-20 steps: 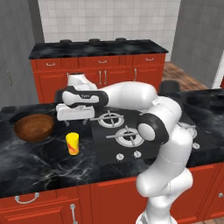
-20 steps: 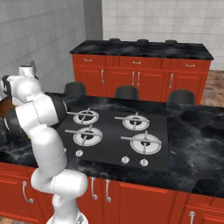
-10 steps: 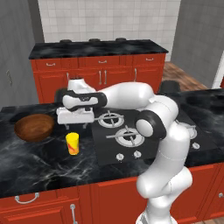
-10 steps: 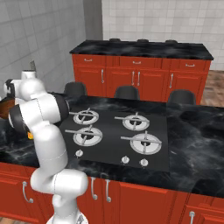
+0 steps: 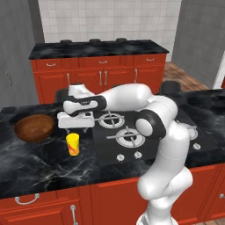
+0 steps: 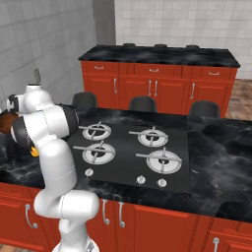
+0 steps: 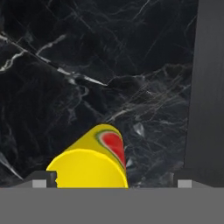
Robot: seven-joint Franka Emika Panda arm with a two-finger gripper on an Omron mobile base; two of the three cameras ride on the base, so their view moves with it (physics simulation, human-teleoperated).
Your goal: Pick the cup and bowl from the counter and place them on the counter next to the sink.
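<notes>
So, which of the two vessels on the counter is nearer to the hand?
The yellow cup: it stands just below the open hand, while the brown wooden bowl sits off to its side.

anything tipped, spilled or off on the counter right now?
Nothing stands out. The cup stands upright on the counter, the bowl sits upright to its left, apart from it. The open gripper hovers above the cup.
</notes>
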